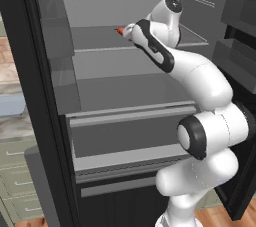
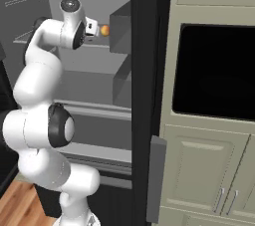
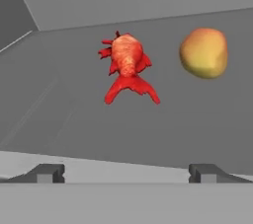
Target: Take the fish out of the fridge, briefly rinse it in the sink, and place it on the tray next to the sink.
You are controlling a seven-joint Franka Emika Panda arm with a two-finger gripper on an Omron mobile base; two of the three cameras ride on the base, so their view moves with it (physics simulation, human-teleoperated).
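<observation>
The fridge (image 1: 127,98) stands open, and my arm reaches onto its upper shelf. In the hand view the small red-orange fish (image 3: 127,65) lies on that grey shelf, forked tail toward me, a short way ahead of my gripper (image 3: 127,172). The gripper is open, its two dark fingertips (image 3: 47,172) set wide apart with nothing between them. From the left base view a bit of the fish (image 1: 120,31) peeks out just beyond the hand. The sink is out of view, but what looks like the tray shows at the left edge of the left base view.
A round yellow-orange fruit (image 3: 203,53) sits on the same shelf right of the fish, also seen as the fruit (image 2: 104,30). Grey door bins (image 1: 60,26) hang at the left. A dark oven (image 2: 214,70) in cream cabinets stands right of the fridge.
</observation>
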